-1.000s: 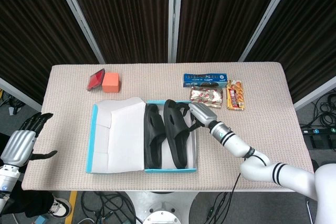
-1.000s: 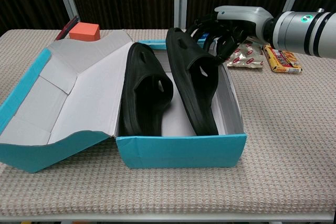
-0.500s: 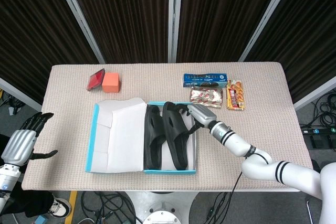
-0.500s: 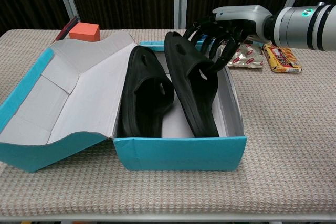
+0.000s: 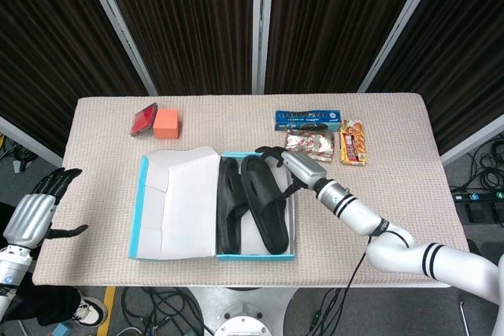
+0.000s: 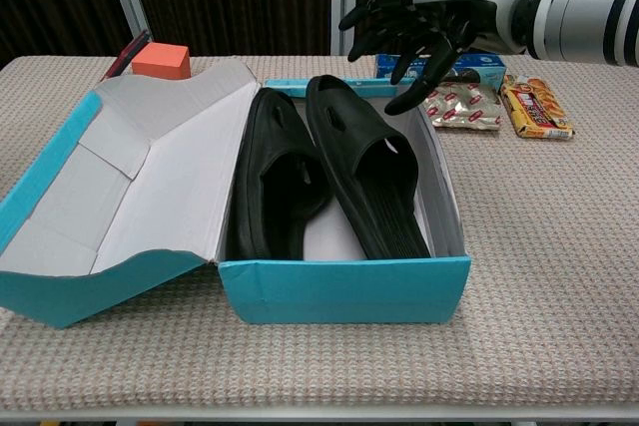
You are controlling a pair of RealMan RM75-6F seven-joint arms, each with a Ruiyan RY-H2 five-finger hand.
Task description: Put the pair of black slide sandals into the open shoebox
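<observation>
Two black slide sandals lie side by side inside the open blue shoebox (image 6: 344,289), the left sandal (image 6: 278,182) and the right sandal (image 6: 366,177). Both also show from above, left sandal (image 5: 229,206) and right sandal (image 5: 265,212), in the shoebox (image 5: 143,210). My right hand (image 6: 414,22) hovers above the box's far right corner with fingers spread, holding nothing; the head view has it at the box's rim (image 5: 290,165). My left hand (image 5: 33,212) hangs open off the table's left edge, far from the box.
The box's white lid (image 6: 130,182) lies folded open to the left. A red case (image 5: 144,120) and an orange block (image 5: 166,123) sit at the back left. Snack packs (image 5: 308,121), (image 5: 309,145), (image 5: 353,142) lie right behind the box, close under my right hand.
My right hand let go of the right sandal and rose, fingers spreading. The sandal dropped a little but still lies tilted in the box. The left hand stayed still.
</observation>
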